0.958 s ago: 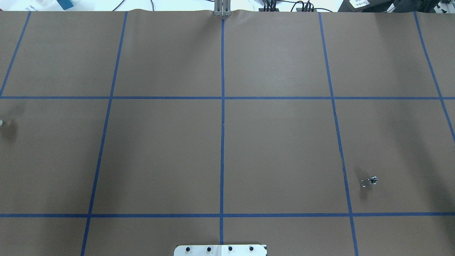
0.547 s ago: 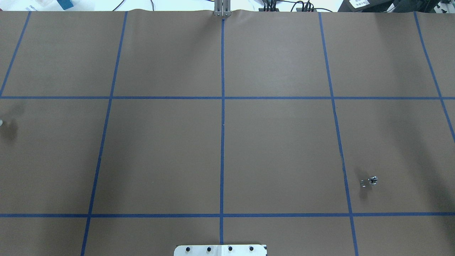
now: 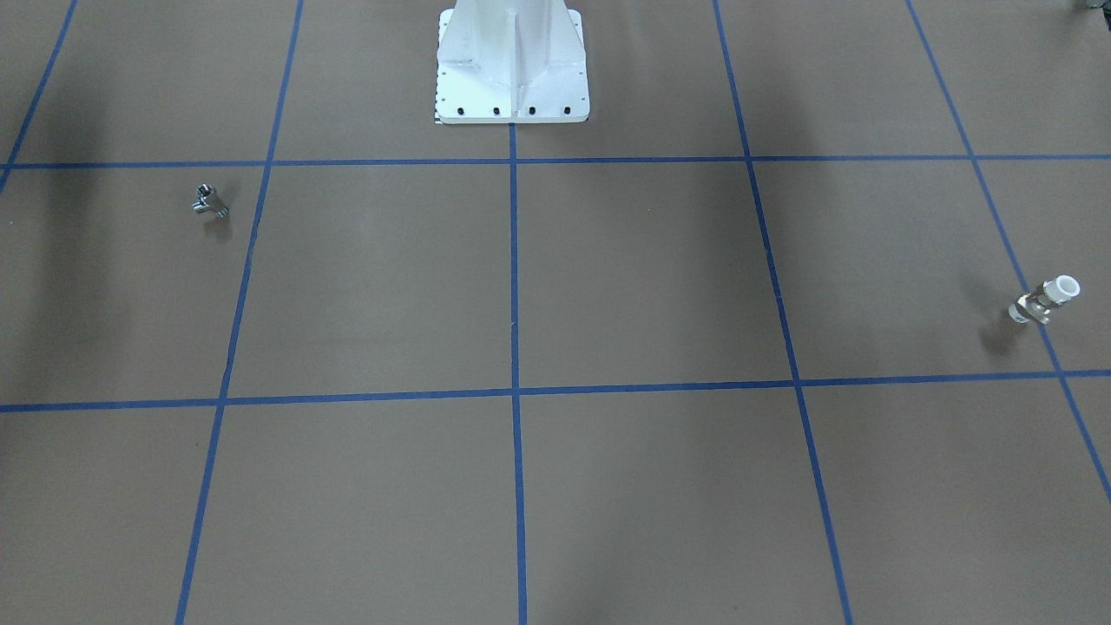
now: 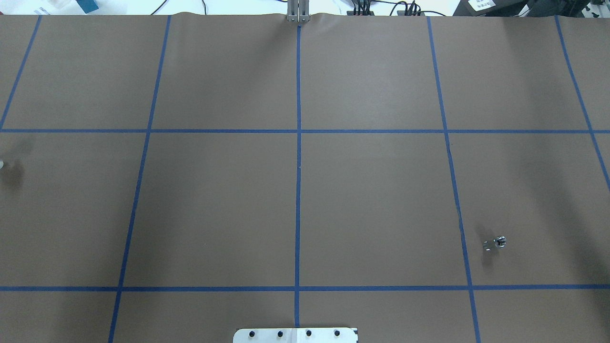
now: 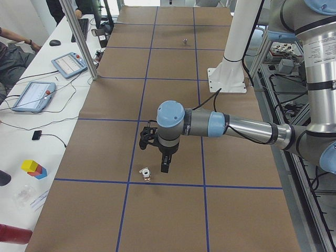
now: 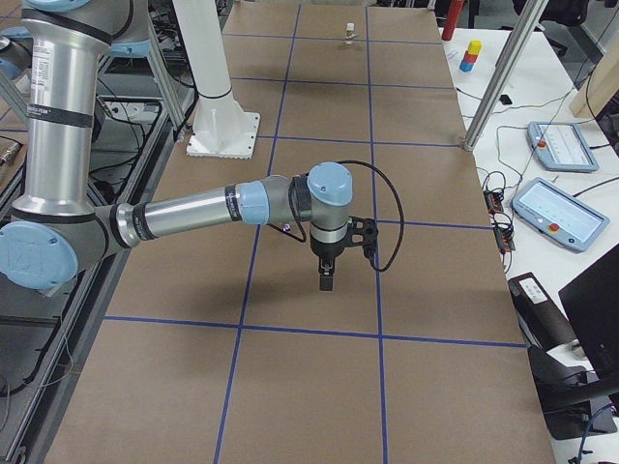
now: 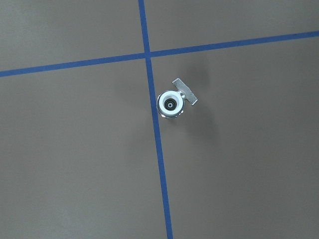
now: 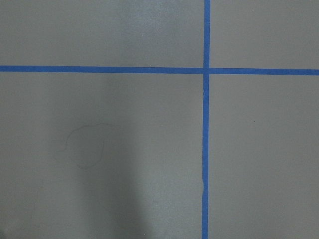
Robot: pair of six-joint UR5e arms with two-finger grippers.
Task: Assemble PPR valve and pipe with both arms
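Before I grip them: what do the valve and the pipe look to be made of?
The PPR valve: its white ring end looks like matte plastic, opaque and without glare; the body looks like polished metal, with bright reflections. Its side tab is pale grey, material unclear. The pipe seems all metal, shiny silver with sharp highlights.

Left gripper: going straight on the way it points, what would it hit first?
Likely the brown table cover right beside the PPR valve; the left gripper points down, seemingly just off it. Depth is unclear, so maybe the valve.
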